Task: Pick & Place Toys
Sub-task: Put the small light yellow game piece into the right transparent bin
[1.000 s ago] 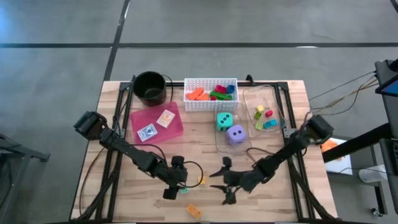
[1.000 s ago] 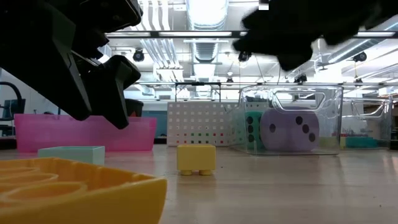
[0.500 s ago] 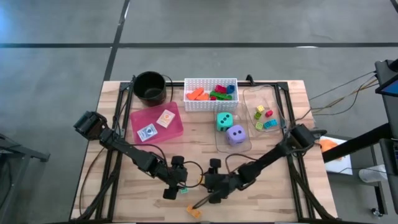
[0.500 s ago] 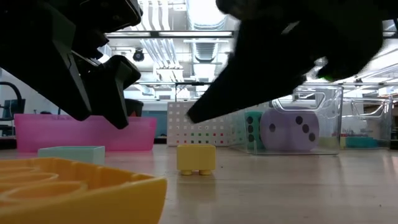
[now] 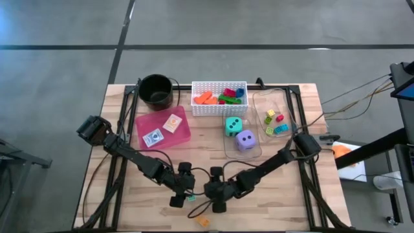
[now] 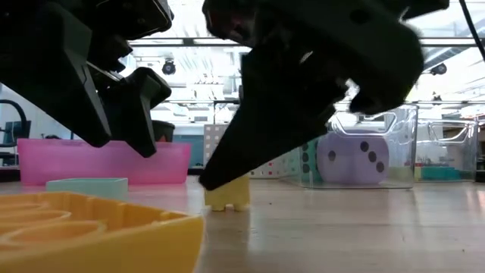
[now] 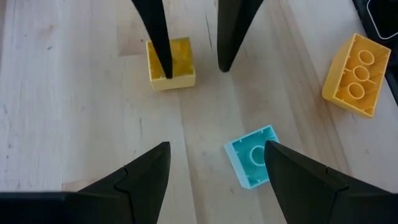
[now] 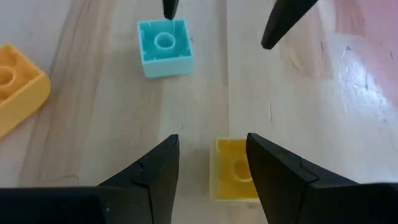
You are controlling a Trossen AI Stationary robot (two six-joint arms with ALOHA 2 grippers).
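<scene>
Right claw [image 8: 211, 163]: part open, straddling the small yellow square plastic block [image 8: 235, 177].
Left claw [image 7: 214, 168]: released, above the small turquoise plastic block [image 7: 252, 155] on the wooden surface [image 5: 284, 200].

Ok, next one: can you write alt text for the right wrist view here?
The right gripper hangs open over a small yellow block on the wooden table, one dark finger on each side of it. Beyond lie a teal block and part of a larger yellow block, with the left gripper open over the table.
</scene>
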